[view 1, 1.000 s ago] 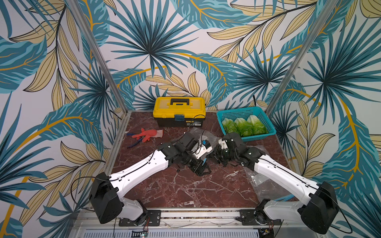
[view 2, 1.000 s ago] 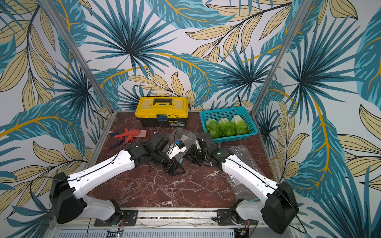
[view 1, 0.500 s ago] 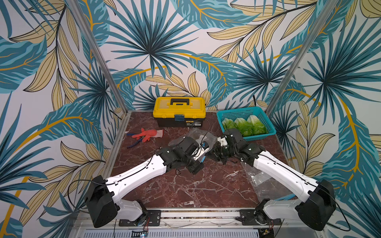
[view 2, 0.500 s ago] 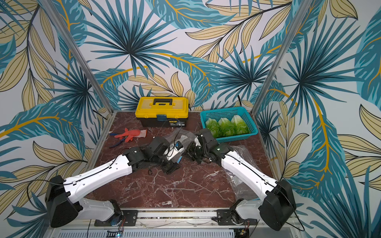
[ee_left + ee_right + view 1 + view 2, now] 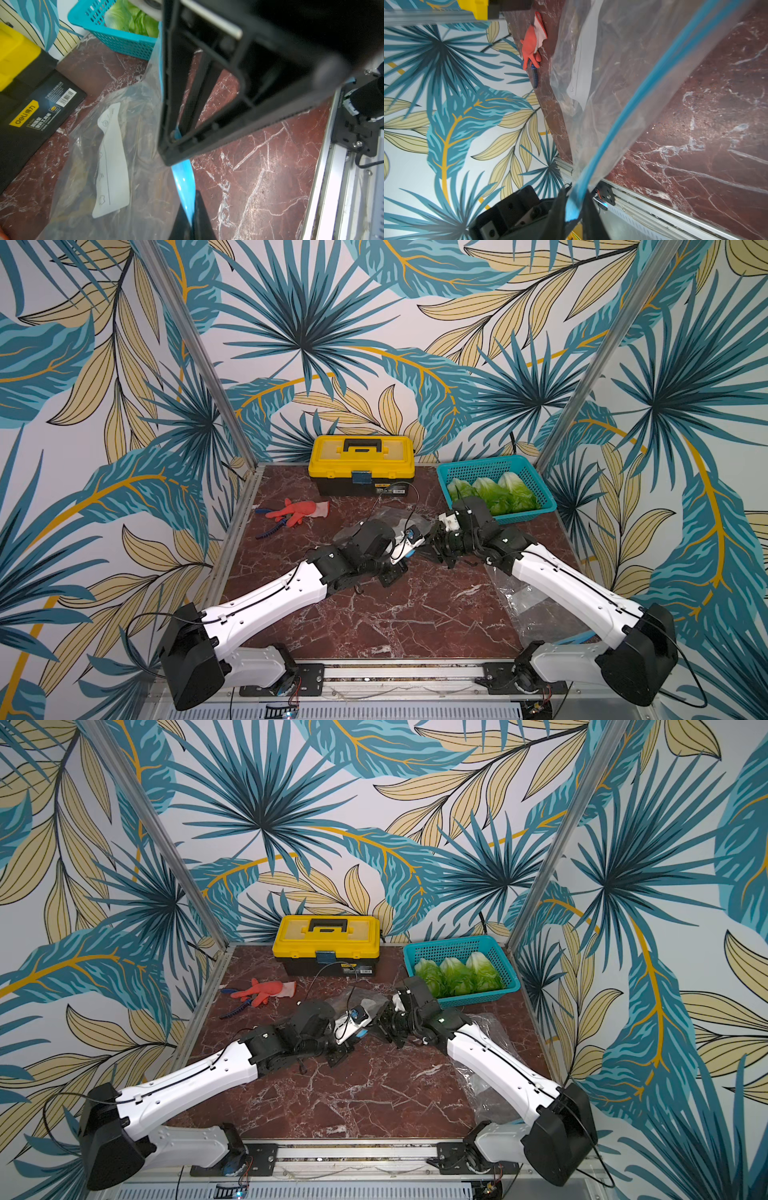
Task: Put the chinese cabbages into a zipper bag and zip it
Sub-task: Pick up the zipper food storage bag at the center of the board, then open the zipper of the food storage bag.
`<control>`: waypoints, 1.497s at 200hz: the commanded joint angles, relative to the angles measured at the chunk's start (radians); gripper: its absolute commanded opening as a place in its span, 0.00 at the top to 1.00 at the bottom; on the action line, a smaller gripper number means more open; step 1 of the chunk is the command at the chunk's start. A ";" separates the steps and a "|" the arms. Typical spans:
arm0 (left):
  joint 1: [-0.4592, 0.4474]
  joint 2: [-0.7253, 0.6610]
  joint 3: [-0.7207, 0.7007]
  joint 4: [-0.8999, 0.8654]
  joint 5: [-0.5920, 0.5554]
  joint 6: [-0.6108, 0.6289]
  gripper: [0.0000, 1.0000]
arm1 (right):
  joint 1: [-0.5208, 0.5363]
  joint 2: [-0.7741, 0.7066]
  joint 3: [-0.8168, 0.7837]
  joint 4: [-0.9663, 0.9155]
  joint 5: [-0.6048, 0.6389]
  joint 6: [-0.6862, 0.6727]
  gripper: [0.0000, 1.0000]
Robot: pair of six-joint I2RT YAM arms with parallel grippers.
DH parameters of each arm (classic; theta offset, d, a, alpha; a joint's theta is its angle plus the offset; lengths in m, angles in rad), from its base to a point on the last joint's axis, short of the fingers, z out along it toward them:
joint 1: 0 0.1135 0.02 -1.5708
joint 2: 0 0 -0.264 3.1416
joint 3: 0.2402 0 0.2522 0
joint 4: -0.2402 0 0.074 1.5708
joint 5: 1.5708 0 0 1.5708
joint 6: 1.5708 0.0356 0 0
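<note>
The zipper bag (image 5: 104,155) is held up above the bench (image 5: 259,166) with no cabbage seen inside. Its blue zip strip (image 5: 185,182) is pinched by the closed left fingers (image 5: 201,216). The strip is also threaded between the right fingers (image 5: 592,216), though whether it is gripped there cannot be told. The three chinese cabbages (image 5: 494,493) lie in the teal basket (image 5: 530,515), well apart from the bag. If only one lip is held, the mouth may be pulled flat, and a cabbage could be pushed against closed film.
</note>
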 commanded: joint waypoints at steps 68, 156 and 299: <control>-0.003 0.000 -0.010 0.065 0.075 -0.184 1.00 | -0.011 -0.236 -0.237 0.133 0.357 0.184 0.74; -0.003 -0.015 -0.025 0.068 0.076 -0.186 1.00 | -0.011 -0.173 -0.178 0.168 0.317 0.155 0.75; -0.002 -0.008 -0.005 0.068 0.080 -0.196 1.00 | -0.007 -0.145 -0.217 0.226 0.279 0.174 0.85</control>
